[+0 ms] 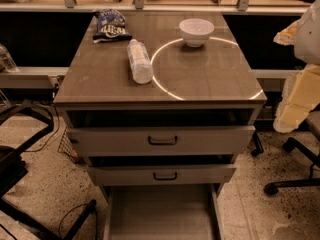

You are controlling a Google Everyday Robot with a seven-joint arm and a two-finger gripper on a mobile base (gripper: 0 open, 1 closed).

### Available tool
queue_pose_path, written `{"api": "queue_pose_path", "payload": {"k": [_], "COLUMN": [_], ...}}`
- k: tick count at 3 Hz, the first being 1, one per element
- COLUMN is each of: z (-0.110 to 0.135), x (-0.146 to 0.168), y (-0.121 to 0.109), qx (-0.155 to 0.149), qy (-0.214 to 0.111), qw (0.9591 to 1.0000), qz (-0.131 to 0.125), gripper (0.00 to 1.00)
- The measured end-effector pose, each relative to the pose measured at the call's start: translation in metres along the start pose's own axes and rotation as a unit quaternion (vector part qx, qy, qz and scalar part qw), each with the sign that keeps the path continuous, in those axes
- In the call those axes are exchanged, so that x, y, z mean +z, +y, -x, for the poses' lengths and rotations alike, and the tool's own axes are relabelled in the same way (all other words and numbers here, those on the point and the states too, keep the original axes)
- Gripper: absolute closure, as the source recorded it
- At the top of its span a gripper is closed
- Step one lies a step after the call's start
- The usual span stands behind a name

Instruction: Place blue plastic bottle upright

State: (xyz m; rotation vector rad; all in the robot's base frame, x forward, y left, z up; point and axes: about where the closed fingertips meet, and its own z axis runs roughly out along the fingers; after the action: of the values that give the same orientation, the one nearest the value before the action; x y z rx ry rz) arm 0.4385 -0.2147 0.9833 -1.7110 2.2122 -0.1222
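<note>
Camera view leaves the gripper partly out of frame, so its grip cannot be told; a pale shape (306, 59) is cut off at right. The blue plastic bottle (139, 61) lies on its side on the cabinet top (95, 79), near a snack bag (110, 25) with unreadable lettering.

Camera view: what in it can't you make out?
All in the camera view:
- the gripper: probably the pale shape at the right edge, cut off by the frame.
- the blue plastic bottle, lying on the cabinet top: label wording too small.
- the snack bag: print too small.
- the top drawer: inside dark, hidden under the cabinet top.
</note>
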Motion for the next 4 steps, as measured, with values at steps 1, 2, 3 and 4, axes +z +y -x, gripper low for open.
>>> {"api": "queue_pose_path", "payload": {"k": [1,2,3,4], "z": [0.000,0.010,0.025,0.041], "x": [0.000,0.006,0.029,0.051], "y": [0.000,-0.021,-0.060,-0.088], "qx": [0.000,0.025,0.113,0.172], "qy": [0.000,-0.028,-0.057,-0.018], "qw": [1.0000,0.9993,0.9918,0.9847], "qz": [0.000,-0.003,0.018,0.021], "gripper": [0.00,0.00,0.00,0.00]}}
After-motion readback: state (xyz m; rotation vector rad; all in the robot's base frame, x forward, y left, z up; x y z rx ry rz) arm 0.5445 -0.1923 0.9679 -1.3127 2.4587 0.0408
